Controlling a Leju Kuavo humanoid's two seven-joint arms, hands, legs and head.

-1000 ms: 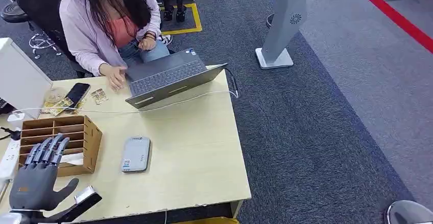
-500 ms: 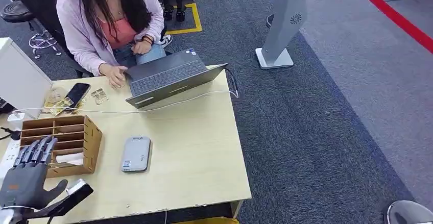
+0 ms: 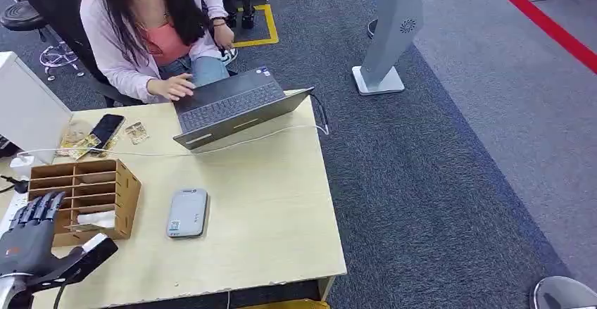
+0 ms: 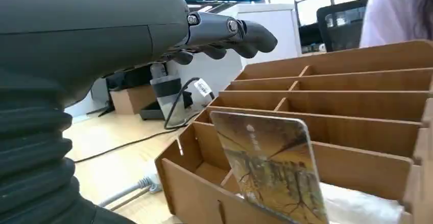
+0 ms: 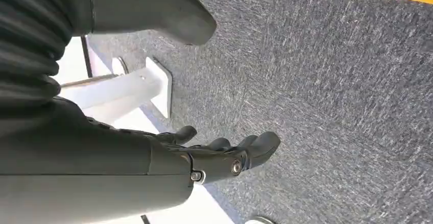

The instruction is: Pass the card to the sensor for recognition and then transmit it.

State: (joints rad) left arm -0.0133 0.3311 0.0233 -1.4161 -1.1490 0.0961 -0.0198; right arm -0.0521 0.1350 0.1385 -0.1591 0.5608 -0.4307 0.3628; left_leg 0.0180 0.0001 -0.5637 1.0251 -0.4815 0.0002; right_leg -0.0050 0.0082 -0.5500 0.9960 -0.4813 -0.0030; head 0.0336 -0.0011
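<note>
The left hand (image 3: 28,242) is hovering with fingers slightly curled, grasping nothing, near the rack (image 3: 105,182) where the card (image 4: 270,168) is standing in a near slot. Reaching in, it is risking nudging the rack or tipping the card flat; the right hand (image 5: 224,155) is hanging loose above the floor.

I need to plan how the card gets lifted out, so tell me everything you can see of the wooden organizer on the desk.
The wooden organizer is a light-brown box of thin plywood-like sheets, slotted together into rows of open compartments. It sits flat near the desk's left edge, beside the grey sensor. A card with a gold-brown picture stands tilted in a near compartment, above something white. The left hand hovers at its near corner, fingers slightly curled, holding nothing.
</note>
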